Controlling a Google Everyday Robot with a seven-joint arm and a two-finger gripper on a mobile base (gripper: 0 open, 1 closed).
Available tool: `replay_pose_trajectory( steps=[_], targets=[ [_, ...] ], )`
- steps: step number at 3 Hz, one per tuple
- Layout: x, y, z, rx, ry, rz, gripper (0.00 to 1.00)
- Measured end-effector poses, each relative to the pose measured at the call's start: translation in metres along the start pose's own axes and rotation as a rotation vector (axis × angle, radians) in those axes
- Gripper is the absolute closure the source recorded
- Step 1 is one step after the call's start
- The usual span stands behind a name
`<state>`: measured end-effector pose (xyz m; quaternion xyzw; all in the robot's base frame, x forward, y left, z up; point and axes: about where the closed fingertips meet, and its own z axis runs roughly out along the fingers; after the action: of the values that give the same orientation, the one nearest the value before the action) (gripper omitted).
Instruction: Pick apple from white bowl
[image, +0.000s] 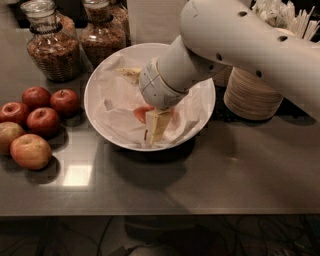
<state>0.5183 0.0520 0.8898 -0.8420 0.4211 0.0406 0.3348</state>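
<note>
The white bowl (95, 80), wide and lined with crumpled white paper, sits mid-table. A red apple (141, 114) lies in its middle, mostly hidden behind my gripper, with only its left part showing. My gripper (156, 129) hangs from the thick white arm that reaches in from the upper right. It is down inside the bowl, right against the apple and a little in front of it.
Several loose red and yellowish apples (44, 120) lie left of the bowl. Two glass jars (54, 50) stand behind them. A stack of beige disposable bowls (250, 95) stands at the right. The table's front edge (160, 214) runs below.
</note>
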Motion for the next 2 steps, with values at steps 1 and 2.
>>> replay_pose_trajectory(
  steps=[1, 2],
  targets=[
    [0.0102, -0.0183, -0.0497, -0.034, -0.019, -0.010, 0.00],
    [0.0102, -0.0183, -0.0497, -0.034, -0.019, -0.010, 0.00]
  ],
)
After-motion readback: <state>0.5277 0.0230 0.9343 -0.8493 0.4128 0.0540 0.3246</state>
